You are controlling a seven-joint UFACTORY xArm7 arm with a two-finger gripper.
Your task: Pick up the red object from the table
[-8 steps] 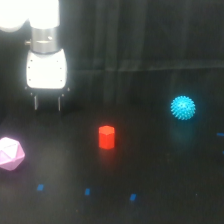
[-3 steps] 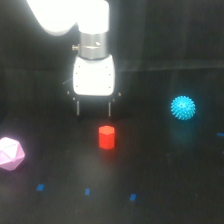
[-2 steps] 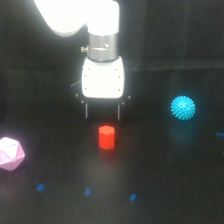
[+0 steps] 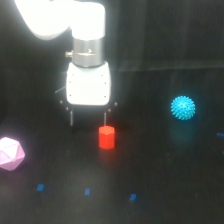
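The red object (image 4: 106, 137) is a small red-orange prism standing upright on the black table (image 4: 165, 170), near the middle of the exterior view. My gripper (image 4: 88, 120) hangs from the white arm just above and slightly to the view's left of it. Its two thin dark fingers (image 4: 71, 117) stand apart with nothing between them. The right finger ends just above the block's top; I cannot tell if it touches it. The block is not held.
A cyan spiky ball (image 4: 183, 108) lies at the exterior view's right. A pink faceted polyhedron (image 4: 10, 153) lies at the view's left edge. Small blue marks (image 4: 87, 191) dot the table in front of the block.
The arm came over from the view's left to above the red object. Since 0.7 s ago it has shifted slightly back to the left and a little lower. The objects have not moved.
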